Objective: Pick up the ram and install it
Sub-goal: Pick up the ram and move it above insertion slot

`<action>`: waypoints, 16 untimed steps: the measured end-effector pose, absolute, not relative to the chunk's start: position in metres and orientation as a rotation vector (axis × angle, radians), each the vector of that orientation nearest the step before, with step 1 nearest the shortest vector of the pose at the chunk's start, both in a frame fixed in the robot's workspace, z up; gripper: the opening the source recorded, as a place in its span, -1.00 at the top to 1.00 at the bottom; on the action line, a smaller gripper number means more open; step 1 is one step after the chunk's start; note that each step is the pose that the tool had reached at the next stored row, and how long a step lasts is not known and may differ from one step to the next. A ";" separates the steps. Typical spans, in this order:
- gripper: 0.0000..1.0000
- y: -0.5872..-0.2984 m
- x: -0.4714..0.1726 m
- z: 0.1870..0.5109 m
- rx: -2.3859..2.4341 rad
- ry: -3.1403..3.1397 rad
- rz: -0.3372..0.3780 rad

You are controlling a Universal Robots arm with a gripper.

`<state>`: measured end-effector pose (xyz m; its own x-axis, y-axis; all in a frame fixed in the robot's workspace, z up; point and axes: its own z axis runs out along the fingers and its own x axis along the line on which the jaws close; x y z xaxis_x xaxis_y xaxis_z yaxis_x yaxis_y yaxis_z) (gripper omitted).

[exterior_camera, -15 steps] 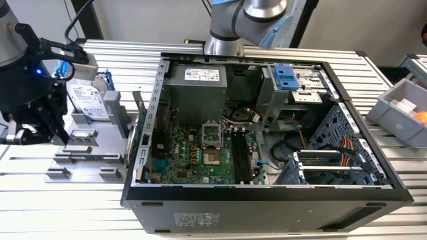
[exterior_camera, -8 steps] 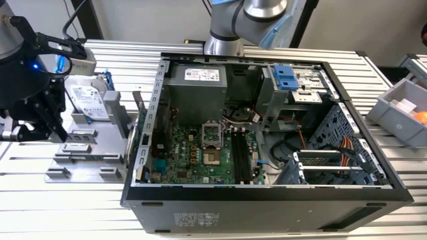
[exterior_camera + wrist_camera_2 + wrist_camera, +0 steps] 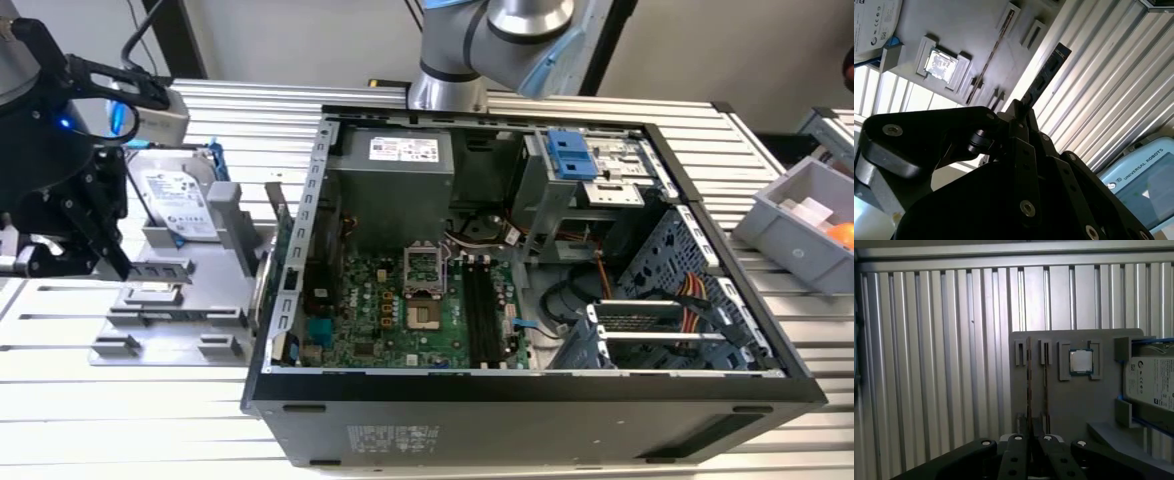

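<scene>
I saw the gripper (image 3: 1019,114) clamped shut on the ram (image 3: 1048,72), the stick poking out past its fingertips. It hung over the gray tray (image 3: 167,345) at the exterior view's left, beside the open computer case (image 3: 534,405); a second stick (image 3: 1045,385) sat in a tray slot

wrist (image 3: 47,150): at the exterior view's left | pincer (image 3: 1018,107): pts down, clamped on ram (image 3: 1048,70)
</scene>
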<state>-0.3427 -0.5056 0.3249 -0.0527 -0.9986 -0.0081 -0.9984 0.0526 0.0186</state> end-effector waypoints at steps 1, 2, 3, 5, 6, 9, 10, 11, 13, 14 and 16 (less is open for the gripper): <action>1.00 -0.506 -0.343 0.326 2.157 -2.274 -0.030; 1.00 -0.506 -0.343 0.326 2.157 -2.274 -0.029; 1.00 -0.506 -0.343 0.327 2.157 -2.274 -0.029; 1.00 -0.505 -0.343 0.329 2.157 -2.274 -0.029; 1.00 -0.505 -0.343 0.331 2.157 -2.274 -0.029; 1.00 -0.505 -0.343 0.335 2.157 -2.274 -0.029; 1.00 -0.505 -0.343 0.336 2.157 -2.274 -0.029; 1.00 -0.505 -0.343 0.338 2.157 -2.273 -0.029; 1.00 -0.505 -0.343 0.340 2.157 -2.274 -0.029; 1.00 -0.505 -0.343 0.341 2.157 -2.274 -0.029; 1.00 -0.505 -0.343 0.344 2.157 -2.273 -0.028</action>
